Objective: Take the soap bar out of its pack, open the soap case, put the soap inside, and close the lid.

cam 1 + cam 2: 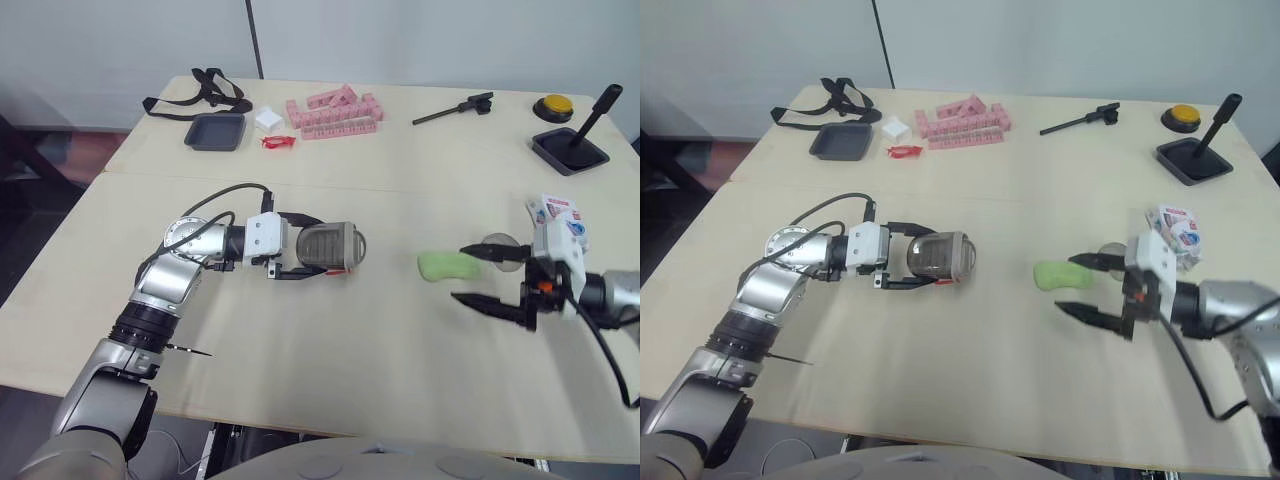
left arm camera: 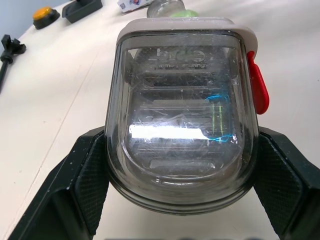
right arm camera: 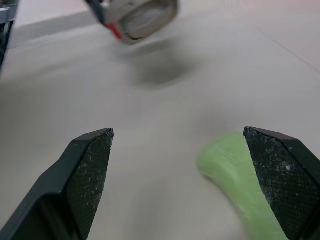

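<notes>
My left gripper (image 1: 316, 248) is shut on the soap case (image 1: 335, 246), a grey translucent box with a red latch (image 2: 258, 84). It holds the case on its side, lid closed, just above the table's middle. The green soap bar (image 1: 447, 265) lies bare on the table to the right. My right gripper (image 1: 462, 274) stands open at the soap's near side, with the bar close to one finger (image 3: 282, 175) and nothing held. The emptied white, blue and red soap pack (image 1: 557, 215) lies behind my right wrist.
A small clear round object (image 1: 500, 247) sits by the soap. At the back are a black strap (image 1: 205, 92), a dark tray (image 1: 217, 131), pink bricks (image 1: 333, 112), a black tool (image 1: 455, 108), a yellow button (image 1: 553, 106) and a black tray with a handle (image 1: 572, 148).
</notes>
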Robot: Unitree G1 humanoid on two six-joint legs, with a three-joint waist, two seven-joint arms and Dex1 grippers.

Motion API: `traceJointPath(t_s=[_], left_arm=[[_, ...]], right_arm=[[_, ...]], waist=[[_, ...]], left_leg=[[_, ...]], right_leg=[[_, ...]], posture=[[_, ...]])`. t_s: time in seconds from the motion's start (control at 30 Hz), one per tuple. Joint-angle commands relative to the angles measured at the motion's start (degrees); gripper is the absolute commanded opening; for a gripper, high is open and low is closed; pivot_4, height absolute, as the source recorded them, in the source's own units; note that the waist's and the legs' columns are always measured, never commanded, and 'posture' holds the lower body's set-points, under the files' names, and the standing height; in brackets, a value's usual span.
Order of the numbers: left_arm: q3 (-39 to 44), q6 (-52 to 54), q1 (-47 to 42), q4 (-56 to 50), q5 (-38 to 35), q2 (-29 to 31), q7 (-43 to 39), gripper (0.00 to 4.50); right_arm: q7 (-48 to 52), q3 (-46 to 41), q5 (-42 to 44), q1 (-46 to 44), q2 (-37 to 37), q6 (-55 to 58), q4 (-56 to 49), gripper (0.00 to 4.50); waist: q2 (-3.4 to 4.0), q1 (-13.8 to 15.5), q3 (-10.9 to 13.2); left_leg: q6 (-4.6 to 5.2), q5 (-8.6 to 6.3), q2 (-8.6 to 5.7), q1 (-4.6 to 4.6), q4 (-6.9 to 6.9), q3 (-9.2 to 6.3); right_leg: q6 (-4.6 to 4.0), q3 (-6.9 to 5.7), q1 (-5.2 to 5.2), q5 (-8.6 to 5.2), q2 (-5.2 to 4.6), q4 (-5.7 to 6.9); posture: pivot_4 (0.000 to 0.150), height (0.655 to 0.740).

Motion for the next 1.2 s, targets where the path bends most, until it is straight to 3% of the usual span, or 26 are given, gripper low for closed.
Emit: traceJointPath(t_s=[0.03, 0.43, 0.6, 1.2], left_arm=[[0.67, -0.79, -1.67, 0.44, -0.76, 0.59, -1.57, 3.46], [-3.03, 2.86, -2.10, -0.67, 3.40, 2.30, -3.87, 3.46], [-4.95, 5.12, -3.93, -0.91, 7.65, 1.74, -1.25, 3.46], [-10.58, 23.54, -10.93, -10.53, 11.66, 0.54, -0.72, 3.46]], right_arm=[[3.97, -0.09, -2.45, 3.37, 2.68, -12.05, -0.26, 4.46], [0.23, 4.38, -3.93, 6.91, 9.01, -18.18, 2.61, 4.46], [-1.29, 5.77, -5.34, 7.27, 10.23, -20.83, 3.25, 4.46], [-3.09, 7.90, -4.56, 8.56, 8.73, -19.03, 2.33, 4.46]], waist=[[0.00, -0.19, 0.00], [0.02, -0.80, 0.00], [0.02, -0.79, 0.00], [0.02, -1.09, 0.01]], left_leg=[[0.03, 0.00, 0.00, -0.01, -0.01, 0.00], [0.24, 0.00, -0.01, 0.02, -0.04, -0.02], [0.25, 0.00, -0.01, 0.02, -0.05, -0.02], [0.25, 0.01, -0.01, 0.01, -0.07, -0.03]], right_leg=[[0.00, 0.00, -0.01, 0.00, 0.00, 0.00], [-0.01, -0.02, -0.01, -0.01, 0.01, 0.00], [-0.01, -0.04, 0.00, -0.01, 0.01, 0.00], [-0.01, -0.03, 0.01, -0.01, 0.00, -0.01]], posture=[[0.150, 0.7109], [0.150, 0.7109], [0.150, 0.7109], [0.150, 0.7109]])
